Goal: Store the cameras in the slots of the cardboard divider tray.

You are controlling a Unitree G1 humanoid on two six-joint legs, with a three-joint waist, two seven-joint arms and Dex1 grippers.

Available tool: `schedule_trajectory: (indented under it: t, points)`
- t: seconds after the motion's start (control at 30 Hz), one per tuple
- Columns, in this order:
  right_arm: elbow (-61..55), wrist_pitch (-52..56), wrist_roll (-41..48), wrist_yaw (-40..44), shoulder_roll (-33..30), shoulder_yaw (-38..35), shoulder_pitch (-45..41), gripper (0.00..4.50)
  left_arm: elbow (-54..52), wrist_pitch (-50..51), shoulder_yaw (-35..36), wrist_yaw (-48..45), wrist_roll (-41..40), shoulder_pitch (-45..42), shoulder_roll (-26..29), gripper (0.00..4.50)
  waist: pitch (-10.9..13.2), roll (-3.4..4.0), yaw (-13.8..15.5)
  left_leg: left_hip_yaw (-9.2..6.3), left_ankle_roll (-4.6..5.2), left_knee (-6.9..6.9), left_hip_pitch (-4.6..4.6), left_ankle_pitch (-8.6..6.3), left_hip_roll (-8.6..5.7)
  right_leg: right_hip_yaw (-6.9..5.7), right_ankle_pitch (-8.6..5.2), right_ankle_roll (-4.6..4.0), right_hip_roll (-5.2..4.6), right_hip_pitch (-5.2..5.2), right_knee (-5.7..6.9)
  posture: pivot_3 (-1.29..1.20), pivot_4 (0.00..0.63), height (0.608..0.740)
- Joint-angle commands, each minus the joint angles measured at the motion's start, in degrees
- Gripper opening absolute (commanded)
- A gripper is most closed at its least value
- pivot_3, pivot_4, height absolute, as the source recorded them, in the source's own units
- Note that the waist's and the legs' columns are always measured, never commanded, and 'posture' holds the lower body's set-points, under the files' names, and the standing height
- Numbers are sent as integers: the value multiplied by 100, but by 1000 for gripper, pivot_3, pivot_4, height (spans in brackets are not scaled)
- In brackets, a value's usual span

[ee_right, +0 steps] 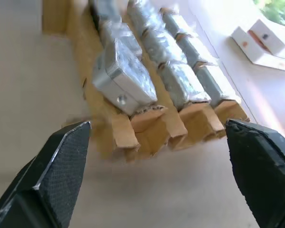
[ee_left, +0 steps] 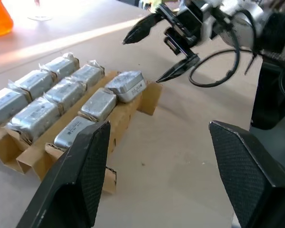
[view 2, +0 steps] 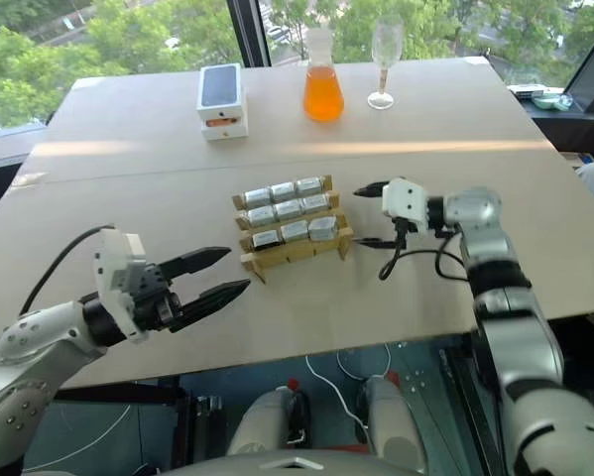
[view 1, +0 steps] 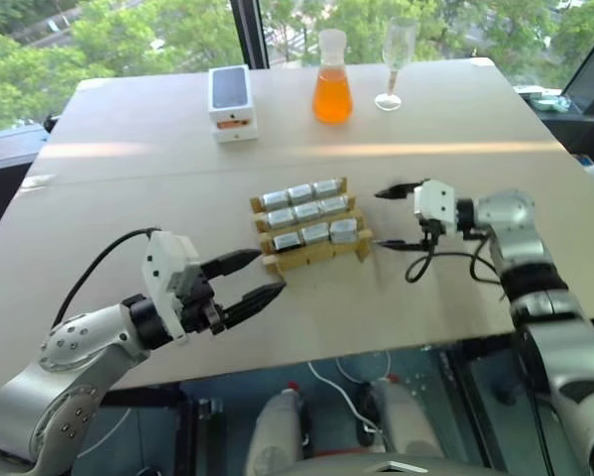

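While the cardboard divider tray point(view 1: 310, 256) sits near the middle of my desk point(view 1: 128, 188), I count nine cameras point(view 1: 307, 211) in it, three in each of its three rows, all silver-grey and alike. Eight lie snug in their slots; the ninth, at the right end of the row nearest me point(view 1: 344, 230), sits a little proud and tilted on the cardboard, as my right wrist view shows closely.

My right tool point(view 1: 388, 217) hangs just beside the tray's right end, pointing toward it, its two black fingers spread wide apart with nothing between them. My left tool point(view 1: 259, 277) hovers near the tray's front left corner, aimed at it, its fingers also parted and empty, touching neither cardboard nor camera.

Farther back on the desk stand three other things in a row: one stack of two white phone boxes point(view 1: 232, 102) on the left, one flask of orange liquid point(view 1: 332, 76) in the middle, and one clear stemmed glass point(view 1: 395, 62) to its right, all well apart from the tray.
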Motion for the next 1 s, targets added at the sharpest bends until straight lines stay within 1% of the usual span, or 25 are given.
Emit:
schedule_trajectory:
  t: [0.03, 0.13, 0.23, 0.3, 0.4, 0.43, 0.47, 0.53, 0.57, 0.67, 0.8, 1.0]
  points:
    - [-2060, 1831, 786, -658, -195, -327, 834, 4481, 50, -78, -142, -135, 35, -209, 59, 3396, 0, 0, 24, 2, 0, -1, 0, 0, -1, 1, 0, 1, -1, 0, -2, 0, 150, 740]
    - [-3255, 2483, 922, -1247, -246, -330, 1557, 4481, 123, -60, -189, -207, 50, -312, 85, 3396, -2, -2, 94, -4, 0, -1, -1, -1, -2, -5, -1, 1, 0, 1, -4, 0, 150, 740]
    - [-4062, 2825, 868, -1804, -210, -232, 1956, 4481, 159, -40, -190, -249, 48, -351, 115, 3396, -1, -1, 83, 0, 1, -1, -2, -2, -2, -1, -3, 4, 3, -2, -6, 0, 150, 740]
    - [-4456, 2792, 608, -2045, -317, -79, 2155, 4481, 157, -18, -162, -271, 22, -348, 135, 3396, -2, -1, 86, 1, 12, -1, 0, -8, -3, 2, -12, 21, 6, -3, -5, 0, 150, 740]
    - [-4791, 2539, -107, -2348, -621, 291, 2285, 4481, 158, 28, -181, -286, -8, -358, 139, 3396, -2, -2, 104, -1, 20, 0, 1, -13, -1, 1, -15, 24, 10, -3, -5, 0, 150, 740]
    - [-4848, 2568, -246, -2490, -651, 358, 2277, 4481, 162, 38, -191, -291, -10, -367, 140, 3396, -2, -2, 105, -2, 20, 0, 0, -13, -2, 0, -15, 25, 11, -3, -5, 0, 150, 740]
    - [-4920, 2369, -540, -2590, -718, 551, 2193, 4481, 186, 46, -236, -294, 1, -416, 135, 3396, -2, -2, 106, -1, 20, 0, 0, -13, -2, 0, -15, 25, 10, -3, -6, 0, 150, 740]
    - [-4935, 1885, -1412, -2840, -956, 996, 1981, 4481, 241, 63, -313, -287, 8, -535, 120, 3396, -2, -2, 101, 0, 20, 1, 0, -13, -3, 1, -16, 26, 11, -3, -7, 0, 150, 740]
    - [-4885, 1715, -1712, -2910, -1036, 1170, 1874, 4481, 261, 70, -347, -276, 10, -594, 110, 3396, -2, -2, 97, 1, 20, 1, -1, -13, -3, 2, -16, 27, 12, -4, -7, 0, 150, 740]
    - [-4657, 1275, -2312, -3090, -1143, 1560, 1573, 4481, 294, 77, -401, -272, 21, -685, 98, 3396, -2, -4, 99, 0, 18, 1, 0, -11, -2, 2, -17, 27, 17, -5, -7, 0, 150, 740]
    - [-4384, 889, -2751, -3321, -1114, 1797, 1331, 4481, 263, 68, -387, -268, 41, -638, 92, 3396, -3, -6, 101, -1, 1, 1, -2, -1, 0, 2, -16, 26, 20, -4, -8, 0, 150, 740]
    - [-4122, 523, -3016, -3336, -1062, 2034, 1112, 4481, 198, 59, -288, -240, 19, -507, 106, 3396, -3, -7, 100, 0, 1, 4, -7, -1, -1, 3, -16, 26, 17, -4, -16, 0, 150, 740]
